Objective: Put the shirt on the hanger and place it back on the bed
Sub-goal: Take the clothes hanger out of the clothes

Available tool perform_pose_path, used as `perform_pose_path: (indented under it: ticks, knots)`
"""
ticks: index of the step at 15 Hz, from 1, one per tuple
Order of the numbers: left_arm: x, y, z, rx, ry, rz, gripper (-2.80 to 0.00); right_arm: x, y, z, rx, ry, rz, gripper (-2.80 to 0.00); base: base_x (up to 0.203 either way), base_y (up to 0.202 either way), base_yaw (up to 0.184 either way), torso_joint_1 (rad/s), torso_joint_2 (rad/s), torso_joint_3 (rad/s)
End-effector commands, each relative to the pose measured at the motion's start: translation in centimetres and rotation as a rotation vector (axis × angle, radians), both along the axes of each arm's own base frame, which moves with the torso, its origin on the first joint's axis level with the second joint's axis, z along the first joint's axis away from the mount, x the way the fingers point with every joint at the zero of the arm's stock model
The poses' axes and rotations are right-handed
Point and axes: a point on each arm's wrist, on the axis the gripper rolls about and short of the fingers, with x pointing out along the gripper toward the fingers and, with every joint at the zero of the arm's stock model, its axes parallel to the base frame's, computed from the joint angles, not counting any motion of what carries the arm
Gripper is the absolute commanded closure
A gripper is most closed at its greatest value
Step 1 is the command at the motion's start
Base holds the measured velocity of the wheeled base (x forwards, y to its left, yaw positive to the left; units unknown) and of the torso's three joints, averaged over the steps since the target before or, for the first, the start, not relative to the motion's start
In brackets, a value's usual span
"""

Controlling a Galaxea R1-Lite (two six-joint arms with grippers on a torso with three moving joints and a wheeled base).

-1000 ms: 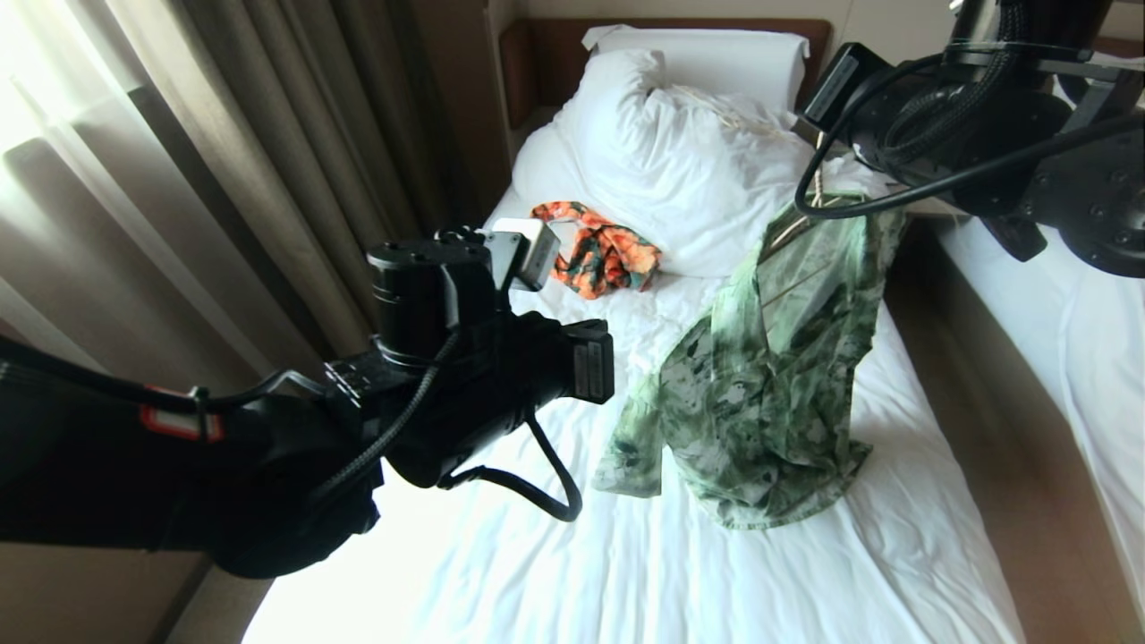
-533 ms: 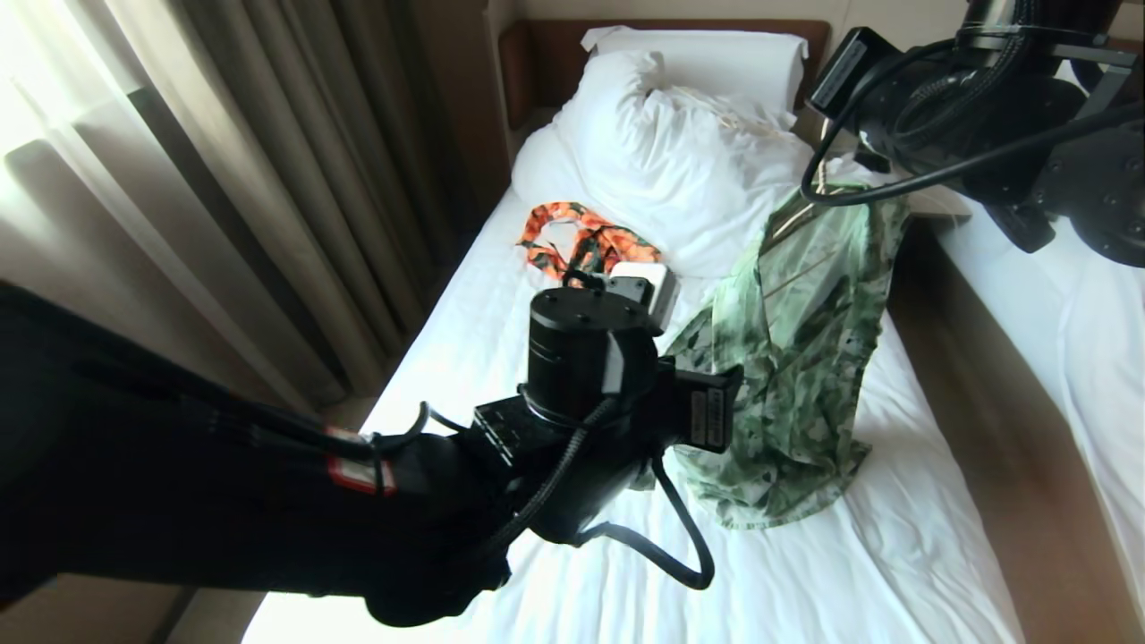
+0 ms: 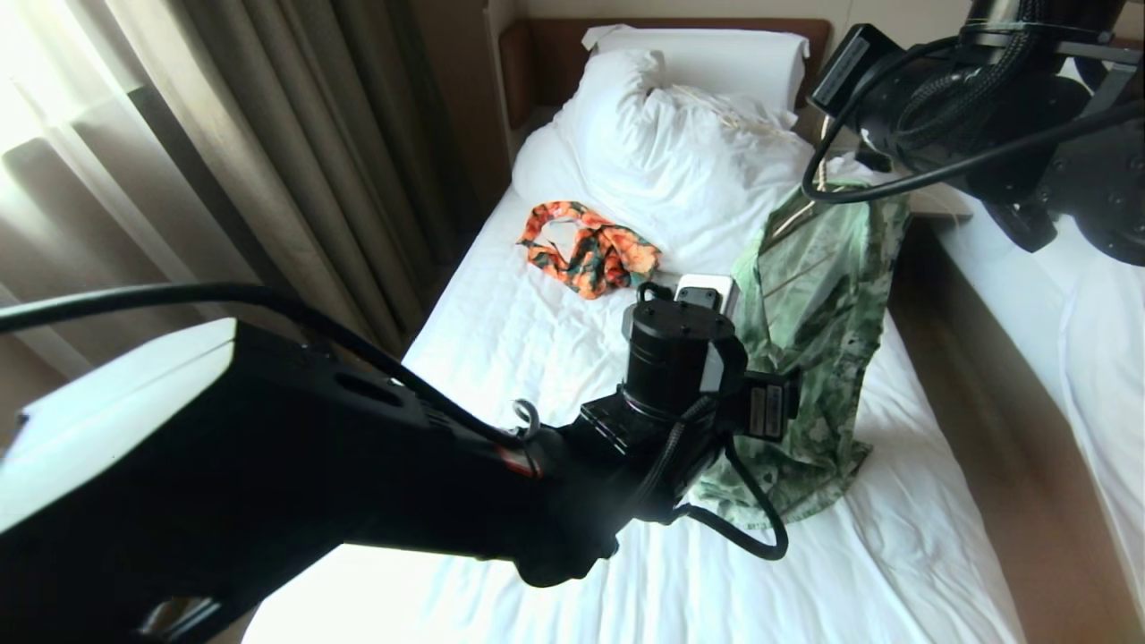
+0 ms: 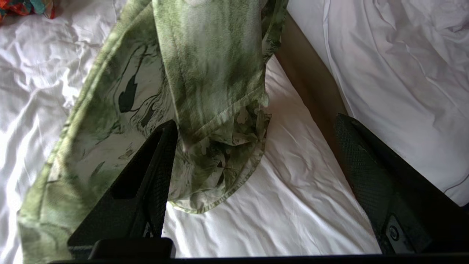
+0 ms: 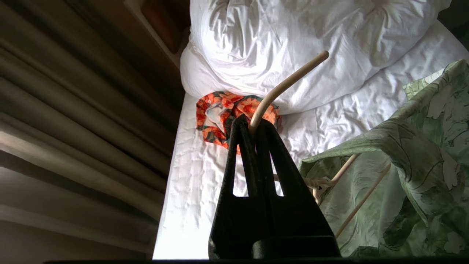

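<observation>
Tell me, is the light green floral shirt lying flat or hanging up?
Hanging: the light green floral shirt drapes from the cream wire hanger, its hem trailing on the white bed.

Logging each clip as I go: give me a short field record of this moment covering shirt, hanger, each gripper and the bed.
shirt: draped on the hanger, hem trailing on the sheet
hanger: hook pinched by the right gripper
right gripper: shut on the hook, raised over the bed
left gripper: open, at the shirt's lower edge
bed: wrinkled white sheet
other: orange patterned garment near the duvet
</observation>
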Motion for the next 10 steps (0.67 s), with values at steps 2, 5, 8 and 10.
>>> perform_pose_path:
  ticks: [2,5,8,10]
  knots:
    - [1.1,-1.5,-1.1,-0.002,-0.007,0.004,-2.8,-0.4,-0.1,0.4,0.009,-0.01,0.001,0.0,0.0,0.0,0.0,0.0,0.0,0.0]
    - [2.1,-1.1,-1.3,0.006,-0.014,0.025,-2.8,-0.8,-0.3,0.7,0.013,-0.016,0.001,0.0,0.0,0.0,0.0,0.0,0.0,0.0]
    - [2.6,-1.6,0.7,-0.053,-0.055,0.028,-2.8,-0.8,-0.3,0.6,0.021,-0.012,0.003,0.0,0.0,0.0,0.0,0.0,0.0,0.0]
    - [2.6,-2.0,1.5,-0.079,-0.073,0.023,-2.8,-0.7,-0.3,0.3,0.024,-0.005,0.004,0.0,0.0,0.0,0.0,0.0,0.0,0.0]
